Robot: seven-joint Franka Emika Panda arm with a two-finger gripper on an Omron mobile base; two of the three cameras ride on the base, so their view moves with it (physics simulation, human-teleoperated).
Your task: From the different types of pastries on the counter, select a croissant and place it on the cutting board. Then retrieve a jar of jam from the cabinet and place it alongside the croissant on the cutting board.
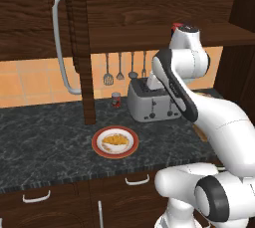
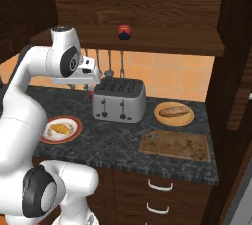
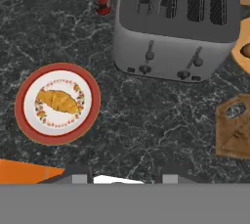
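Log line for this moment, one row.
croissant on red-rimmed plate | cutting board bare | jar of jam on cabinet shelf | pincer above counter, holding nothing

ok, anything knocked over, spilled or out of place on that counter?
Nothing stands out. Croissant sits centred on its plate, bun on its own plate, toaster upright, cutting board flat and bare.

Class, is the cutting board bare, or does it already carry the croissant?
Bare. The cutting board shows only wood; the croissant lies on the red-rimmed plate left of the toaster.
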